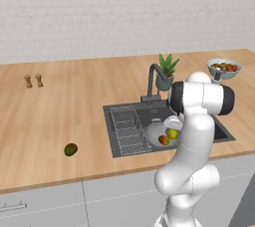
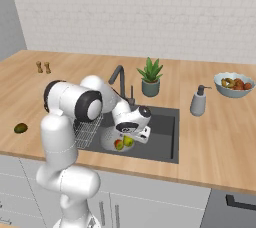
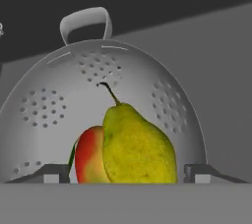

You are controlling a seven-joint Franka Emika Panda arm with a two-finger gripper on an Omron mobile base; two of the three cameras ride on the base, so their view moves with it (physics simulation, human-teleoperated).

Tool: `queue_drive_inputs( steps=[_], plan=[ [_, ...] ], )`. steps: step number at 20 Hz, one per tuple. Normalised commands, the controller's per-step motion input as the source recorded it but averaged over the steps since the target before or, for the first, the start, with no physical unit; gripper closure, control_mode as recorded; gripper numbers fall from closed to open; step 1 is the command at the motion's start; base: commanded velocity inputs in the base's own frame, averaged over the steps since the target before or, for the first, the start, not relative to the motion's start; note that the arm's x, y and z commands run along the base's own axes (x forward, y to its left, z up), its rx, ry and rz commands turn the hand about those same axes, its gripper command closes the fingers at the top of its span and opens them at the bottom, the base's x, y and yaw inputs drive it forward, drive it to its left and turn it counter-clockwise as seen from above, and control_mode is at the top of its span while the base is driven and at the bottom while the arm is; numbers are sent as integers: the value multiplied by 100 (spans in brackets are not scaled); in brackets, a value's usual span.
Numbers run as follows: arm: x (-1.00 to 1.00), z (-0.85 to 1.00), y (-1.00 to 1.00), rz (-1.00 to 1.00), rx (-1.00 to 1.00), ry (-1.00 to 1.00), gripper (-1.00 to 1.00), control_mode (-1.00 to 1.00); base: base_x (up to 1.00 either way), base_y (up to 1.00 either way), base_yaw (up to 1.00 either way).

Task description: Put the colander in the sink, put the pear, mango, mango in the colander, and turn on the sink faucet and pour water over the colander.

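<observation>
In the left base view the colander (image 1: pixel 158 134) sits in the sink (image 1: pixel 149 114), just right of the wire rack (image 1: pixel 126 129), with the pear (image 1: pixel 173 133) and a red-and-green mango (image 1: pixel 163 140) lying in it side by side; the arm partly hides its right rim. The sink faucet (image 1: pixel 154 79) stands at the basin's 12 o'clock edge, a potted plant (image 1: pixel 167 72) just to its right, and a pale fruit bowl (image 1: pixel 224 67) farther toward 2 o'clock. A darker green mango (image 1: pixel 70 149) lies alone on the counter (image 1: pixel 64 116) at the sink's 9 o'clock, well apart from it, and two small shakers (image 1: pixel 33 80) stand toward 10 o'clock. In the right base view the gripper (image 2: pixel 131 137) hangs low over the colander, right above the pear; a soap dispenser (image 2: pixel 198 100) stands at the sink's 2 o'clock corner. In the hand view the pear leans against the red mango inside the perforated colander, its stem pointing to 11 o'clock and the colander's handle at 11 o'clock beyond. The jaws are spread wide at either side, holding nothing.
</observation>
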Motion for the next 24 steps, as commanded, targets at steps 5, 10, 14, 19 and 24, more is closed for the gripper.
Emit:
queue_drive_inputs(
  steps=[5,10,14,19,24],
  plan=[
    [2,7,0,0,0,0,-100,-100,0,0,0],
    [-42,63,0,0,0,-4,-100,-100,0,0,0],
    [-81,89,0,-6,0,-2,-100,-100,0,0,0],
    [-73,89,51,-6,-9,-8,-100,-100,0,0,0],
    [-57,89,88,-1,-15,-2,-100,-100,0,0,0]
  ],
)
